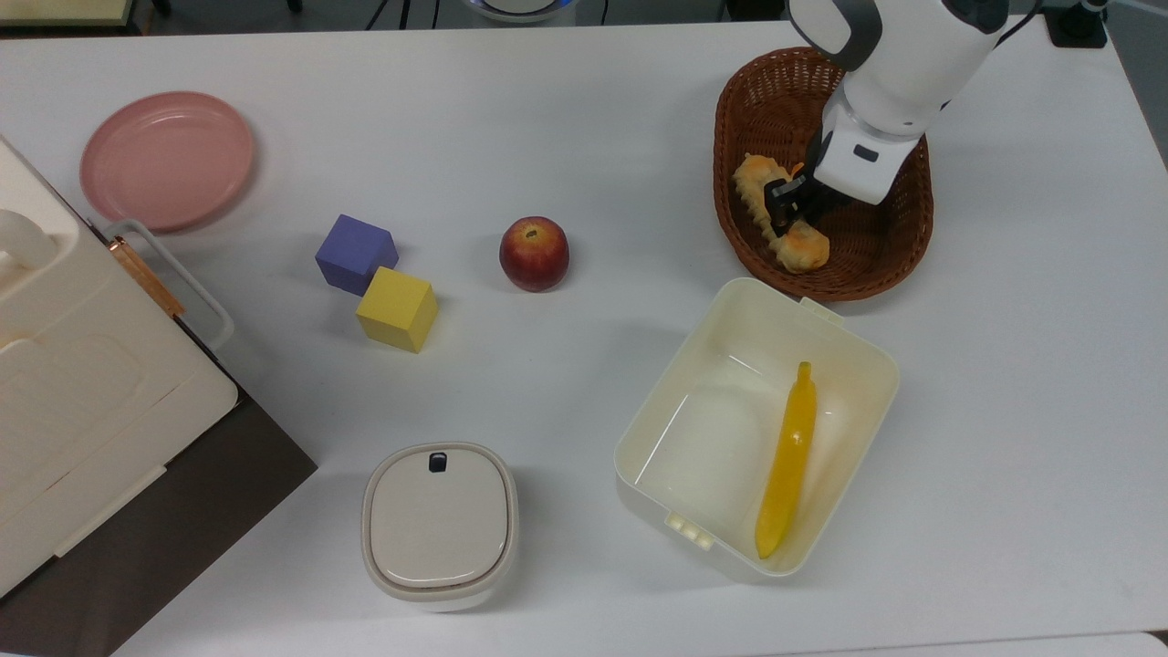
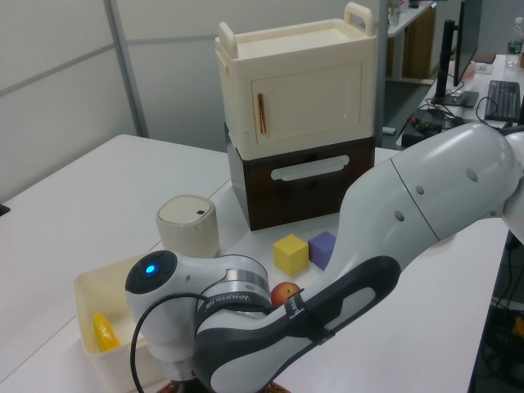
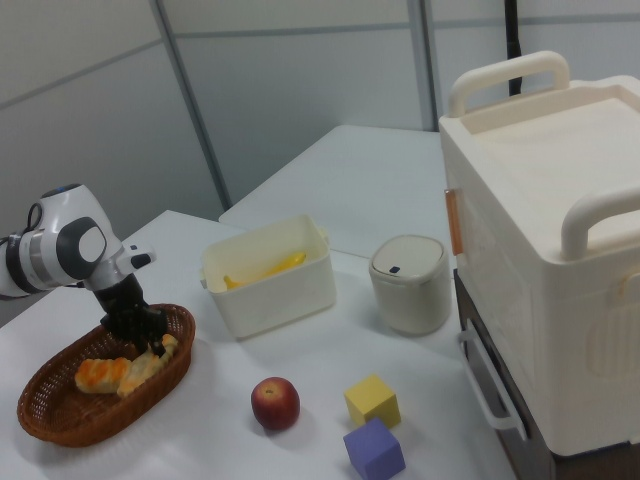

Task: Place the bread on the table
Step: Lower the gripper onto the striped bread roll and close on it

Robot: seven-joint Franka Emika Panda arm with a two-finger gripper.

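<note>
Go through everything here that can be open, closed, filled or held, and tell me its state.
bread: lying in the wicker basket.
gripper: down in the basket, at the bread.
cream box: open, banana inside.
round canister: lid on.
cabinet: door shut.

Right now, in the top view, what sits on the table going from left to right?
Pink plate → purple cube → yellow cube → apple → cream box holding a banana; behind it, the wicker basket.
</note>
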